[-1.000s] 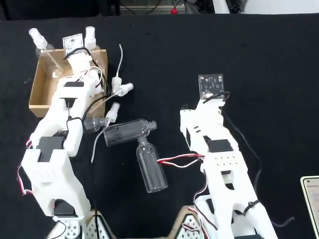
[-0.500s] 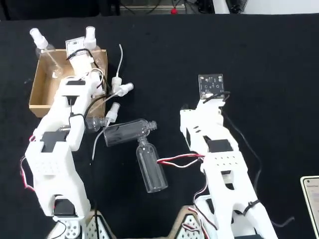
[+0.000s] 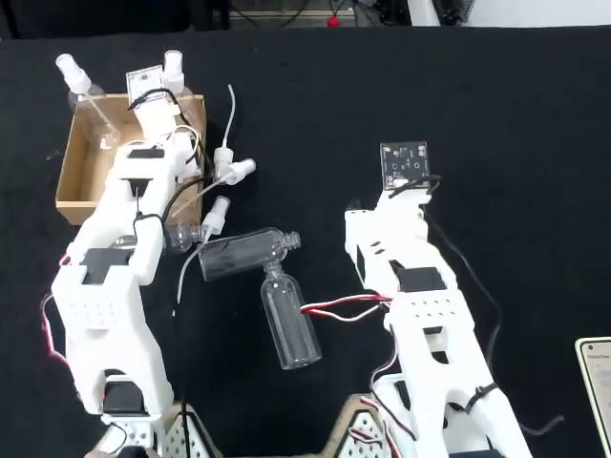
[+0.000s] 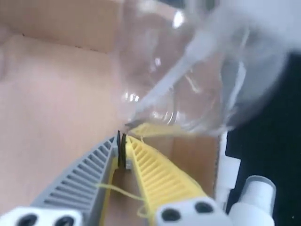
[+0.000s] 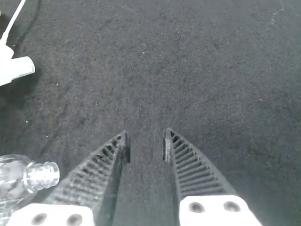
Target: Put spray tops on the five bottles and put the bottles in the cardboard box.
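1. The left tool point(image 4: 121, 151) sits inside the brown cardboard box point(image 3: 74, 181), with its grey and yellow fingers pressed together on nothing. It is just beside a clear plastic bottle with a white spray top point(image 4: 174, 84) that leans at the box's far wall
2. A second capped clear bottle point(image 3: 94, 114) leans in the other far corner, so two of the five look finished
3. The right tool point(image 5: 146, 147) hangs low over the black surface point(image 3: 496, 105), its fingers spread and holding nothing
4. Three uncapped bottles lie on the surface between the arms. A wide clear bottle point(image 3: 243, 254) and a slim clear bottle point(image 3: 289, 324) have their necks close together, and a small clear bottle point(image 3: 178, 236) lies half under the left arm
5. Three loose tops lie just beside the box's side wall: a long-tubed spray top point(image 3: 224, 153), a tilted spray top point(image 3: 239, 170) and a spray top nearest the bottles point(image 3: 218, 215)
6. Lifting the left tool out could catch the leaning capped bottle and tip it over the box wall, because the two are so close
7. The left arm could sweep the small bottle under it, which would probably roll
8. The round bottles lie on their sides, so a squeeze off centre may squirt them away
9. The thin dip tubes may bend or miss a narrow neck if a top is pinched crooked
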